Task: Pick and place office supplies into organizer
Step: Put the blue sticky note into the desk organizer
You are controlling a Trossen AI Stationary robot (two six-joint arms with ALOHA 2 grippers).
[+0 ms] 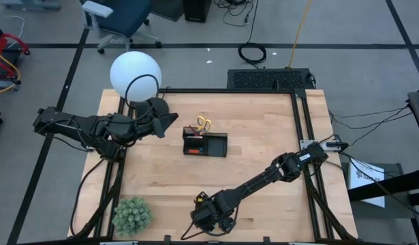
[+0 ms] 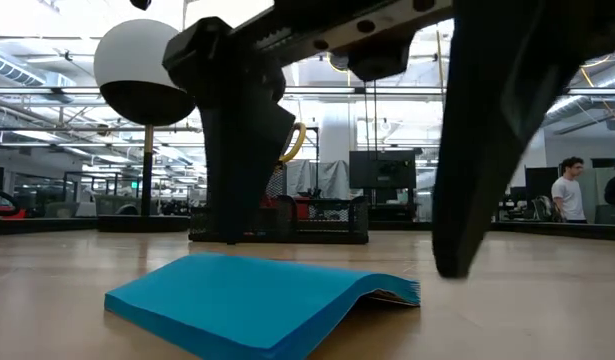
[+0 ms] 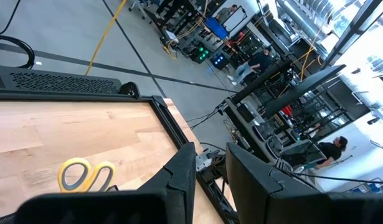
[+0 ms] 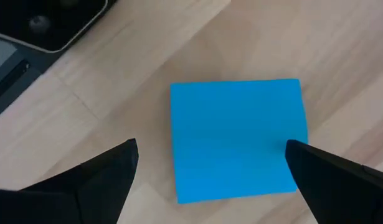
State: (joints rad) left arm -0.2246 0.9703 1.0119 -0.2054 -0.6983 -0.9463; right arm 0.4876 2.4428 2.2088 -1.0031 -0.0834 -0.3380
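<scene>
Right gripper [image 4: 210,180] hung with jaws wide, straddling the blue note pad [image 4: 238,140] lying flat near the bench [image 1: 264,156] front edge, not yet gripped. Step judged: picking the pad; next, descend and close across its edges. Open wood lay between pad and organizer [image 1: 205,143], scissors [image 1: 204,124] already in it. Left gripper [image 3: 210,180] waited beside the lamp [image 1: 135,75], jaws narrow, empty.
</scene>
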